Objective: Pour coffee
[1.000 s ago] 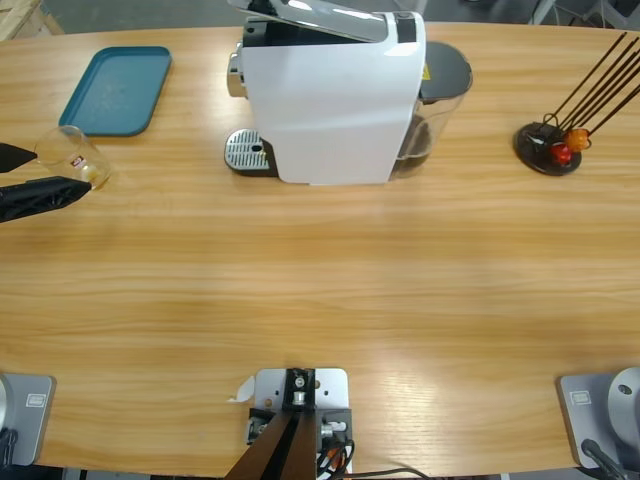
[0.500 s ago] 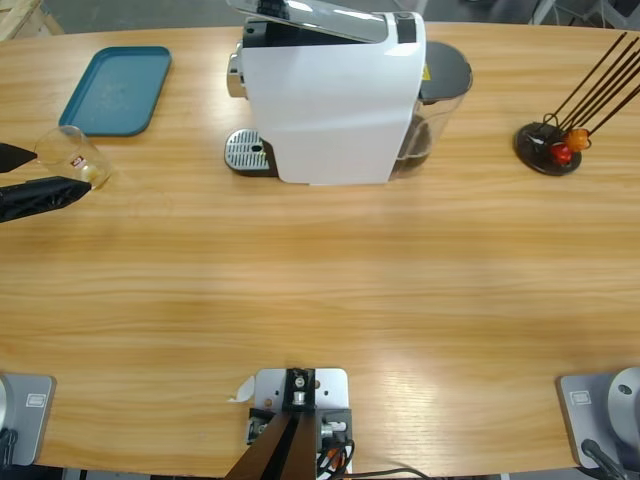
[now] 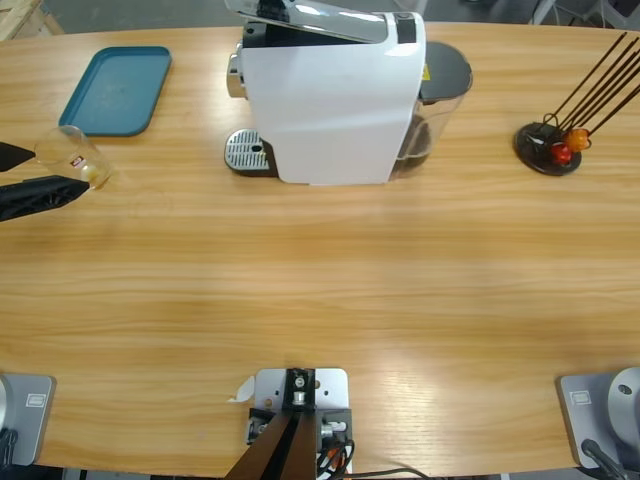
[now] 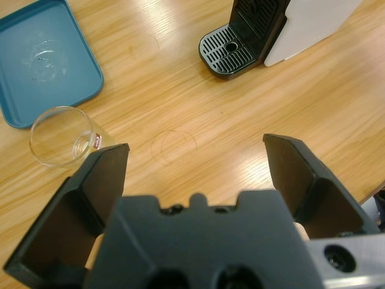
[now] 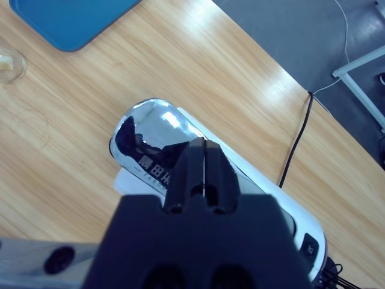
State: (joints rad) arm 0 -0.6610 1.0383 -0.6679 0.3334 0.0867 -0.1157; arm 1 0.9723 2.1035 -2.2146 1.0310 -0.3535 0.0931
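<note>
since the tumbler (image 4: pixel 62 136) stands free beside my left jaw | left pincer (image 4: pixel 195 165) wide open, empty | right pincer (image 5: pixel 203 161) closed, empty, above the coffee machine (image 5: pixel 180 156)

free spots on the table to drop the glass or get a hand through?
Bare wood across the whole near half, in front of the coffee machine, and between machine and stick holder. Crowded at far left: glass tumbler, blue tray and left pincer sit close.

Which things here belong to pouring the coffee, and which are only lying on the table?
For the job:
- empty glass tumbler
- white coffee machine
- left hand, open beside the tumbler

Just lying about:
- blue tray
- black stand with sticks
</note>
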